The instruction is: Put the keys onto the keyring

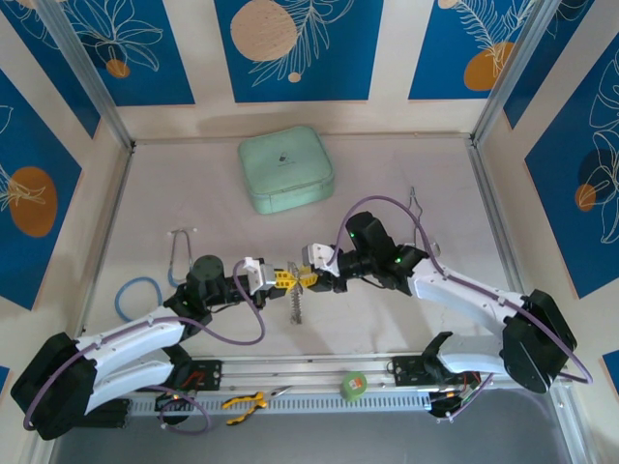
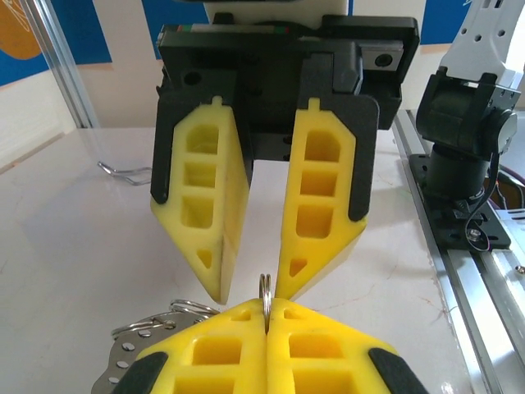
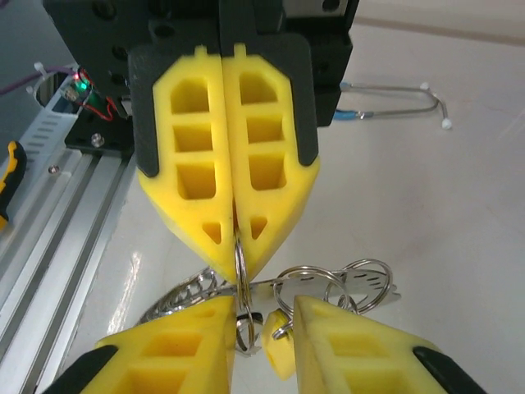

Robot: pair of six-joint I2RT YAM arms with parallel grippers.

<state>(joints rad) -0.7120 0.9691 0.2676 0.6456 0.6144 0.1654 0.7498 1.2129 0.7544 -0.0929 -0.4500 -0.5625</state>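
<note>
**Left claw** point(image 2: 266, 312): shut tight, edge-on, upon the keyring point(image 3: 240, 275), over the middle of the counter point(image 1: 174, 193). **Right claw** point(image 3: 261, 312): meets it tip to tip, fingers apart (straddling the ring). **Keys** point(image 1: 296, 307): hang below the claws. One yellow head point(image 3: 279, 355) sits between the right fingers.

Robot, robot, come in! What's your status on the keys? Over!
Left tool shut on the keyring, edge-on. Right tool open, fingers either side of that ring. Yellow key tag in the gap. Spare silver rings crowd beside it.
</note>
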